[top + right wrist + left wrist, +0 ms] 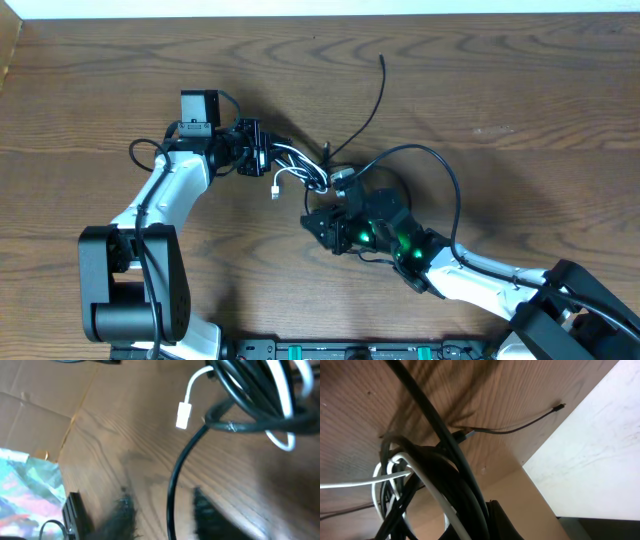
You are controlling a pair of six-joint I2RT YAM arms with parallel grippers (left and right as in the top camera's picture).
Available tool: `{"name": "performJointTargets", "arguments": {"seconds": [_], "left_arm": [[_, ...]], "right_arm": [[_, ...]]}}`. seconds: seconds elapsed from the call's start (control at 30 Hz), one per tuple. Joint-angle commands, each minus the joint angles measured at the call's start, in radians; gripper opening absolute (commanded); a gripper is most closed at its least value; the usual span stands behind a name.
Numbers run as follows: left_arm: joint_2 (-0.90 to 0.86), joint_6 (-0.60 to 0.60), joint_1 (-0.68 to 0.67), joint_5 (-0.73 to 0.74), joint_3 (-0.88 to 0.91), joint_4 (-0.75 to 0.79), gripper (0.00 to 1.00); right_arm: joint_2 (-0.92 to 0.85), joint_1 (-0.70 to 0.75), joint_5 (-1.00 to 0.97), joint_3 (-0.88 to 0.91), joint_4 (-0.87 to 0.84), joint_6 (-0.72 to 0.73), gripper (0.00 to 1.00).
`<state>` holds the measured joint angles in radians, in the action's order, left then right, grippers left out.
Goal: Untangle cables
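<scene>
Left gripper (262, 158): jaws closed tight on the left end of the tangled bundle (300, 168) of thin black and white cables. In its wrist view the strands crowded the lens, with a black cable (465, 485) crossing over a white cable (432, 492), both running down toward the fingers.

Right gripper (162, 507): fingers apart and blurred. A single black strand (172, 485) ran up between them to the bundle, and neither pad was clearly touching it. From overhead this gripper sat just beside the bundle, on its robot-facing side.

A small rectangular white plug (183, 415) stuck out from the bundle's near-left edge on a short white lead.

One thin black tail (372, 105) left the bundle on its far side and curved away over the brown wood-grain table (520, 100). Its small plug tip (559, 407) lay well apart from the bundle.

A wide black loop (440, 165) arced out from the bundle's right side and back toward the right arm. Could not tell whether it belonged to the bundle or the arm.
</scene>
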<state>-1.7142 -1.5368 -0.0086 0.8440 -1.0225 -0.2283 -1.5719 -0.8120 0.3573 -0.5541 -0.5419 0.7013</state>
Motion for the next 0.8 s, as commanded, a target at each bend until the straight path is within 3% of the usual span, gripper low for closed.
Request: {"name": "performJointTargets", "arguments": {"seconds": [0.0,0.3,0.6,0.63,0.7,0.77], "left_arm": [[0.018,0.006,0.003,0.024,-0.015,-0.003,0.08],[0.018,0.007,0.003,0.024,-0.015,-0.003,0.08],[0.018,0.007,0.003,0.024,-0.015,-0.003,0.08],[0.018,0.007,0.003,0.024,-0.015,-0.003,0.08],[0.018,0.007,0.003,0.024,-0.015,-0.003,0.08],[0.018,0.007,0.003,0.024,-0.015,-0.003,0.08]], "right_arm": [[-0.006,-0.007,-0.07,-0.005,0.015,0.005,0.45],[-0.064,-0.011,-0.152,-0.005,-0.005,0.134,0.37],[-0.091,-0.079,-0.141,-0.005,-0.143,0.141,0.3],[-0.091,-0.08,-0.15,-0.005,-0.142,0.144,0.27],[-0.092,-0.08,-0.169,-0.005,-0.121,0.144,0.06],[-0.092,-0.08,-0.168,-0.005,-0.112,0.138,0.01]]}}
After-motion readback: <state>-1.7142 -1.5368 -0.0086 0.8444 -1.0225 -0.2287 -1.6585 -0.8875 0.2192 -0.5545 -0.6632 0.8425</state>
